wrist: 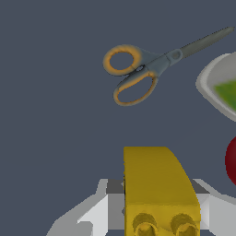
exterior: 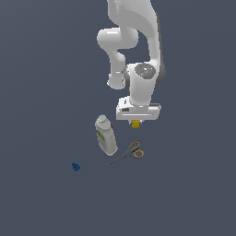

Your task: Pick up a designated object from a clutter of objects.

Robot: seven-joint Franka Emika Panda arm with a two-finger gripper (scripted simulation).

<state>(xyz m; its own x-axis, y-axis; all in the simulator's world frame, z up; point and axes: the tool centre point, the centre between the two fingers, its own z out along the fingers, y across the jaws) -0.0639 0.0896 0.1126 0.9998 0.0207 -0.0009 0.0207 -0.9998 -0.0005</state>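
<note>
1. Step in hand: looks like the lift phase. The yellow brick sits right under the gripper, and in the exterior view it seems off the floor, above the rest of the clutter. Can't be 100% sure it's airborne, no clear shadow.
2. Gripper state: clenched on the yellow brick. In the wrist view the brick fills the gap between the pale finger pads, one each side, touching its flanks.
3. Where it is: at the fingertips, near the scissors and white bottle, well apart from the small blue piece off to the exterior view's left.
4. Next move, my guess: go straight up w/o tilting, keep squeeze steady. The brick is small, so little pad contact; a jerk could twist it out. Nothing overhead blocks the path.
5. Brick's look: solid yellow, boxy w/ one curved or sloped face, round studs showing at one end in the wrist view. Much smaller than the bottle.
6. A dark red blob shows at the wrist view's edge; can't tell what it is.
</note>
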